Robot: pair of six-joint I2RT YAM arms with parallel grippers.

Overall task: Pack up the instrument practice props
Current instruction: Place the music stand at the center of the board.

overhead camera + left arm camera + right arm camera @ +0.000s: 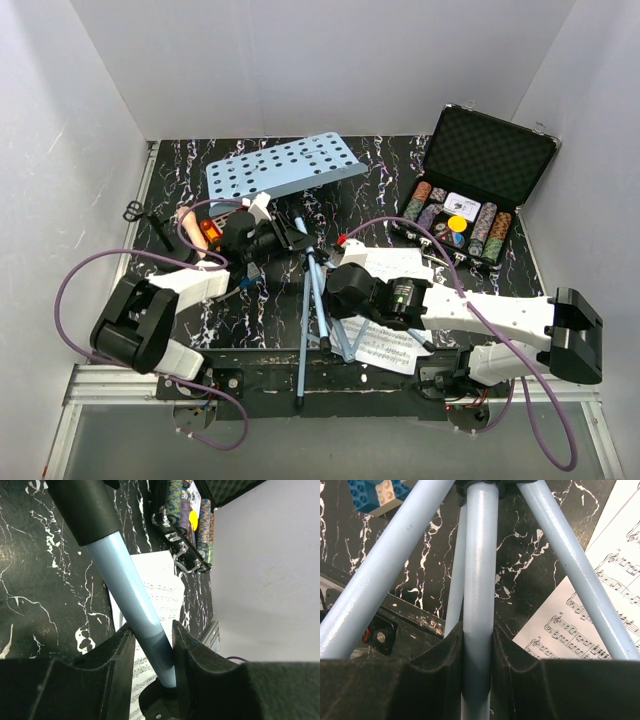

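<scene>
1. Black, white-veined worktop (390,160) carries the light-blue music stand (283,166), which lies tipped over near the middle. Its perforated desk is toward the far wall and its tripod legs (304,350) point at the near edge.
2. The left gripper (151,632) is clenched on the stand's pale-blue tube, 1 finger on each side, a little below a black sleeve (85,510) on that tube.
3. The right gripper (478,630) grasps the middle tube of the leg set, with 2 other legs splaying out on either side of it in the right wrist view.
4. White sheet-music pages (388,347) lie flat on the worktop: 1 under the right arm near the front edge, right beside the leg ends, and 1 farther back by the right wrist.
5. The microphone (187,228) lies near the left wall, beside the left arm; its detail is too small to make out.
6. An open poker-chip case (480,190) sits at the far right corner, lid up and chips in rows, well apart from the stand.
7. Blue and white toy bricks (372,490) show at the top-left corner of the right wrist view.
</scene>
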